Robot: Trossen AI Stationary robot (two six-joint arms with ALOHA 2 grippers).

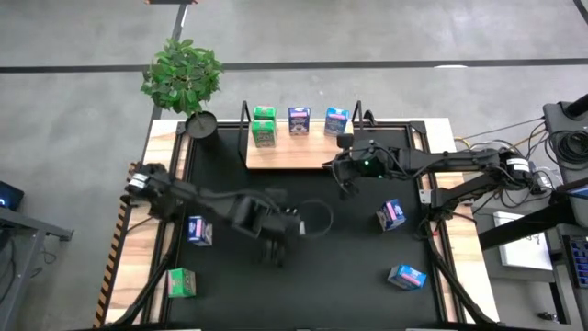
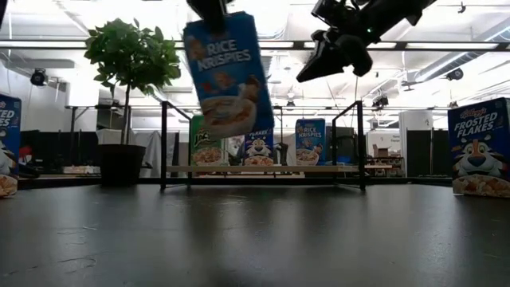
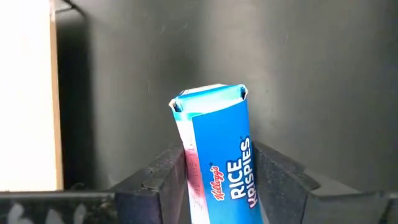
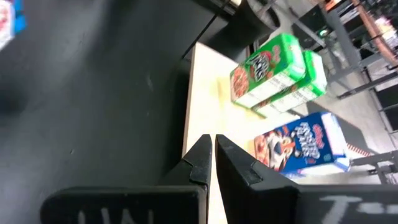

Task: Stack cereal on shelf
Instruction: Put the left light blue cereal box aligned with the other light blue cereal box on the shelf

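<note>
My left gripper (image 3: pixel 219 158) is shut on a blue Rice Krispies cereal carton (image 2: pixel 228 73), held above the black table's middle (image 1: pixel 276 241). The wooden shelf (image 1: pixel 285 154) stands at the far edge. On its board rest two green cartons (image 1: pixel 264 126), a purple one (image 1: pixel 299 119) and a blue one (image 1: pixel 336 119). My right gripper (image 4: pixel 212 148) is shut with nothing in it. It hovers by the shelf's near right corner (image 1: pixel 346 184). My left gripper pinches the carton's two broad faces (image 3: pixel 189 167) between its two fingers, near the carton's upper end (image 2: pixel 209 25). The fingers come from above, slanting down. The carton hangs below them, tilted, its narrow printed side toward the wrist camera, clear of the table.
Loose cartons lie on the table: a blue one (image 1: pixel 197 230) and a green one (image 1: pixel 181 282) on the left, a purple one (image 1: pixel 390 214) and a blue one (image 1: pixel 406 276) on the right. A potted plant (image 1: pixel 182 75) stands at the far left corner.
</note>
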